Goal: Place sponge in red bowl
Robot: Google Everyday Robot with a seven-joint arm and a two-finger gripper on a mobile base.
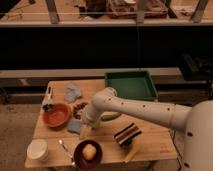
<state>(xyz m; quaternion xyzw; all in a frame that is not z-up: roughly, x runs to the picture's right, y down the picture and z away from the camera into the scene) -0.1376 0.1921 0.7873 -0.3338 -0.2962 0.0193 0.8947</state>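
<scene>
The sponge (74, 126), a small flat blue-grey pad, lies on the wooden table just right of the red bowl (56, 115). The bowl is round and orange-red and holds nothing. My white arm reaches in from the right across the table. Its gripper (85, 130) points down at the table, right beside the sponge's right edge, open, with nothing held between the fingers.
A maroon bowl with a yellow fruit (88, 152) and a spoon (65, 147) sit at the front. A white bowl (37, 149) is front left. A pale blue cloth (72, 92), a green tray (131, 84) and a striped block (127, 134) are also on the table (155, 142).
</scene>
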